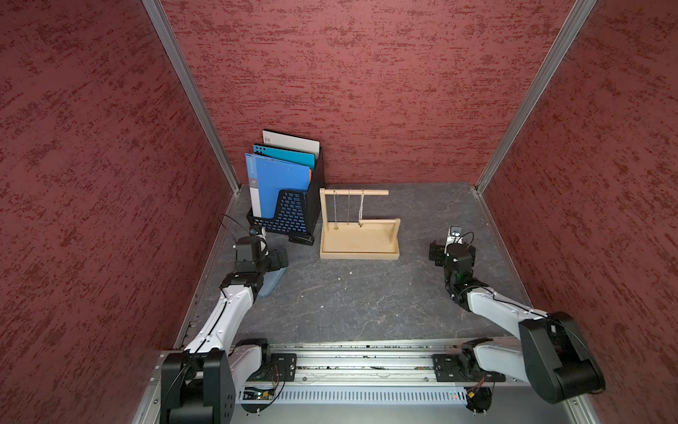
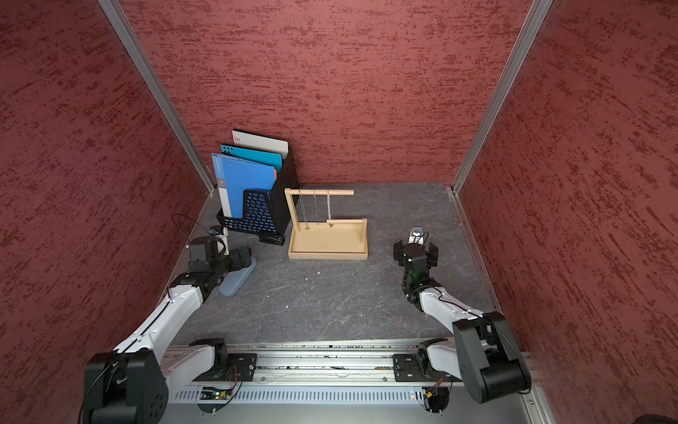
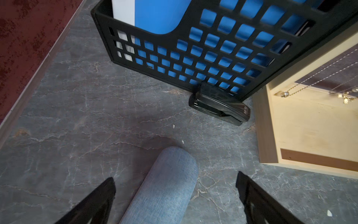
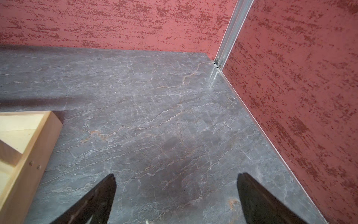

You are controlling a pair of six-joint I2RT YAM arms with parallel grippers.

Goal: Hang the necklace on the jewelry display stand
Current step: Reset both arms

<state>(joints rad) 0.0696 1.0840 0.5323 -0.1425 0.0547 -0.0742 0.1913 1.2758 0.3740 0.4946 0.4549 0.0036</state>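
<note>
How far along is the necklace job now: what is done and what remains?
Done, it seems: three thin metal chains hang from the round crossbar of the pale wooden jewelry display stand. In hand: nothing; the left gripper and right gripper are open and empty. Remaining: apparently nothing; no loose necklace shows.

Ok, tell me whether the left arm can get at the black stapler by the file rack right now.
Probably yes. The left gripper hangs open over the blue case, and the stapler lies just ahead on bare table. The file rack right against its far side could crowd a grasp.
</note>
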